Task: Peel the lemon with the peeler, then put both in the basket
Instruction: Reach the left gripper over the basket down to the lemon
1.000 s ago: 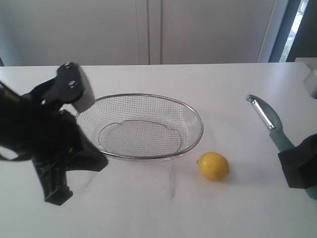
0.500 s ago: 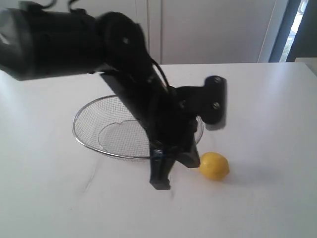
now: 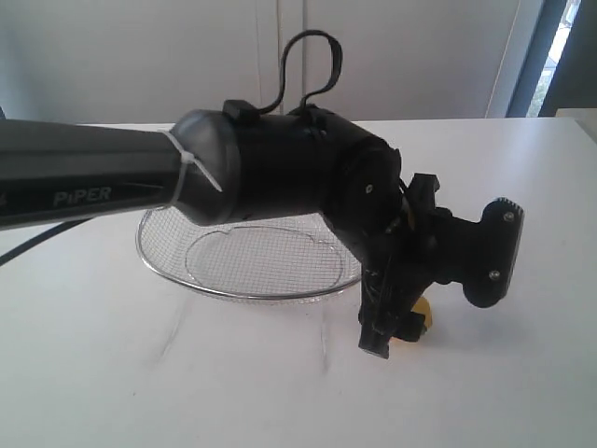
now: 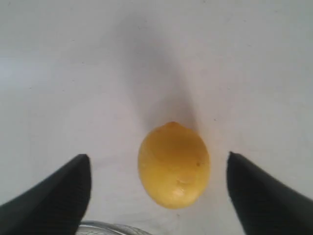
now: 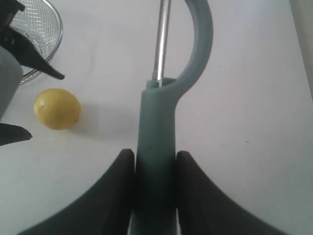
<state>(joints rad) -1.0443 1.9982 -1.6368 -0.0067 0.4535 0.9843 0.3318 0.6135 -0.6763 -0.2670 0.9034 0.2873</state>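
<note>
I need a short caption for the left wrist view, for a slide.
The open left hand frames the lemon, lying free on the white table.

We stretch our left arm (image 3: 103,182) in from the left edge of the exterior view and across its middle, the long black link lying nearly level. Our left wrist (image 3: 359,191) bends downward from it, so our left gripper (image 3: 384,329) points at the tabletop, right of centre. In the left wrist view the left fingers (image 4: 58,196) stand wide apart, with the lemon (image 4: 173,166) between them and touching neither. Our right gripper (image 5: 154,164) is closed on the handle of the peeler (image 5: 156,132). The right fingers (image 5: 115,196) press its two sides, and the blade end points away from the wrist.
</note>
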